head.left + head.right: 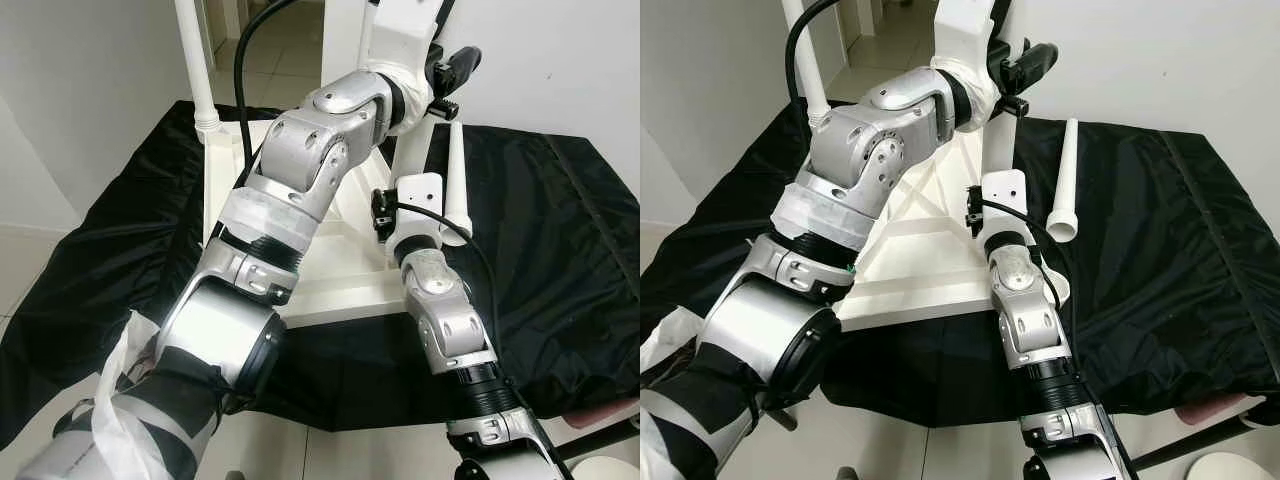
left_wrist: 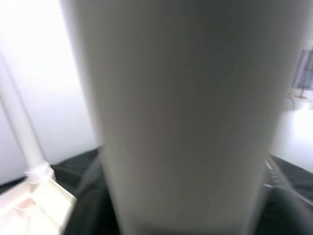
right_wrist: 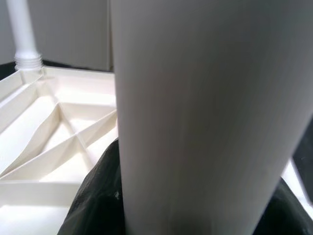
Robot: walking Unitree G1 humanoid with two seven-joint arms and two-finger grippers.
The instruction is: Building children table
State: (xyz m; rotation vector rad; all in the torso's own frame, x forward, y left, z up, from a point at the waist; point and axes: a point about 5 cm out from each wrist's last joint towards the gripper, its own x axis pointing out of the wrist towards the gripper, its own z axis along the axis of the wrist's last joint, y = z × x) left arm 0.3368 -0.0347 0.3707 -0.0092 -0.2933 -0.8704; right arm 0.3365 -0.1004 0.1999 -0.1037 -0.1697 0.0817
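Black cloth [image 1: 1160,230]: both hands' grip unclear; table leg [image 1: 998,150] upright, axis vertical.

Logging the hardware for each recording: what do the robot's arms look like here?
Both arms are jointed silver metal with black ribbed collars. The left arm has white tape wrapped around it and a black cable arcing above. The right arm carries a white wrist block and a thin black cable.

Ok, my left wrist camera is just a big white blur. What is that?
Observer: A leg, held upright above the upside-down table.
Operator: Is only the left gripper on it?
Observer: No. The left gripper is high on it, and the right gripper is lower down.
Operator: Any more legs to do?
Observer: Yes, a spare leg lies on the black cloth, to the right.
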